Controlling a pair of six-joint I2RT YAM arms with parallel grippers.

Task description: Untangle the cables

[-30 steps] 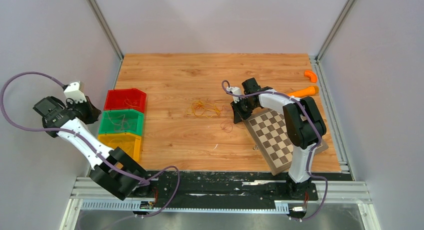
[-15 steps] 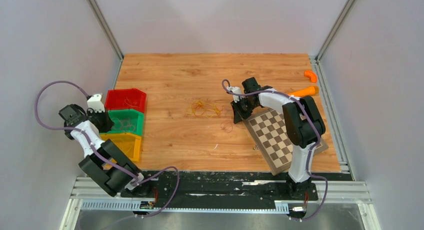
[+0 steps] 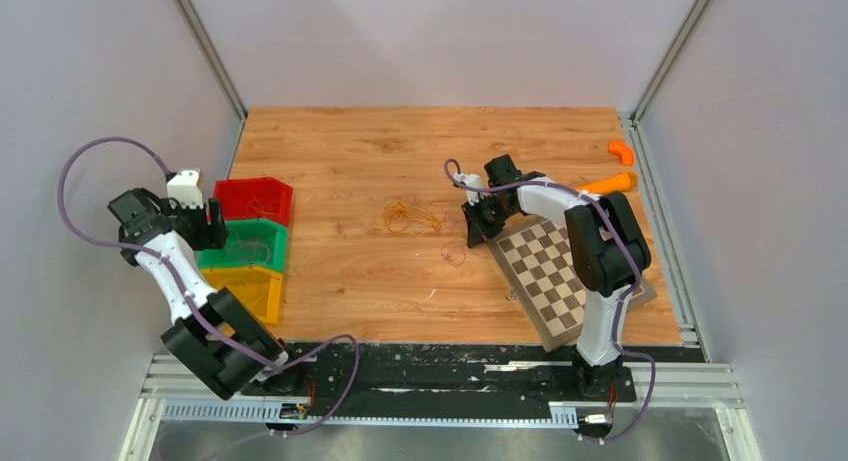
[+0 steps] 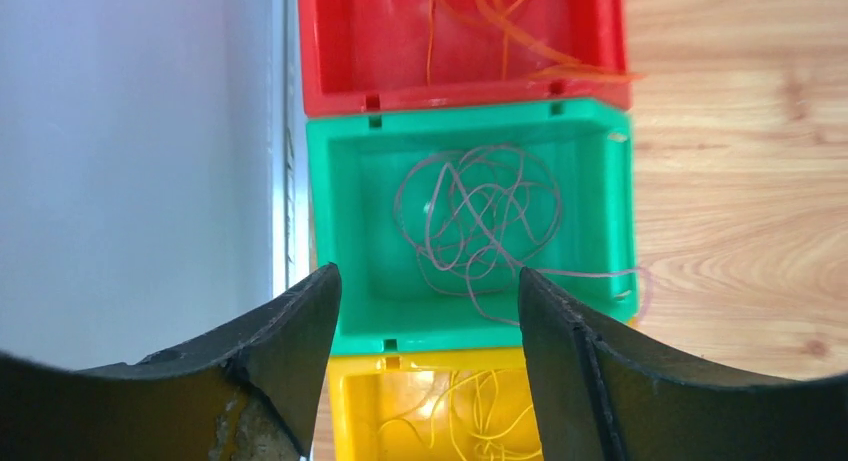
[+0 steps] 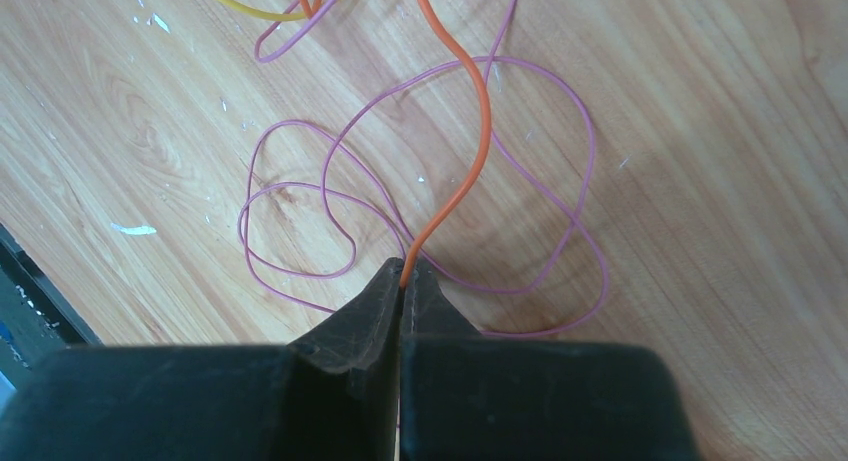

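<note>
Orange cable [image 5: 486, 121], thin as thread, is pinched at its very end between the pressed-together fingers of the right gripper [image 5: 402, 273], low over the wooden table [image 3: 350, 141]. From the tips the strand snakes away toward 12 o'clock in the right wrist view, lying across a pink cable [image 5: 590, 151] that sprawls in several loose loops on the boards, one big loop toward 2 o'clock and smaller ones toward 9 o'clock. A yellow cable [image 5: 262, 11] curves through the 11 o'clock corner of that view, where the strands meet. From above, the main tangle [image 3: 408, 219] sits near the middle of the table, just at 9 o'clock of the right gripper, with a small pinkish loop close to the gripper's near side. The left gripper [image 4: 427, 276] hangs above the bins at the table's 9 o'clock edge with its fingers spread wide and nothing between them. Below it the green bin [image 4: 340, 231] holds a ball of pinkish strands [image 4: 480, 216], one strand trailing over the wall at 3 o'clock. The red bin [image 4: 320, 41] at 12 o'clock holds orange strands [image 4: 500, 21], and the yellow bin [image 4: 360, 401] at 6 o'clock holds yellow strands [image 4: 470, 411]. A chessboard [image 3: 555, 271] lies askew at the table's 4 o'clock, and two orange pieces [image 3: 607, 184] rest near 2 o'clock.
</note>
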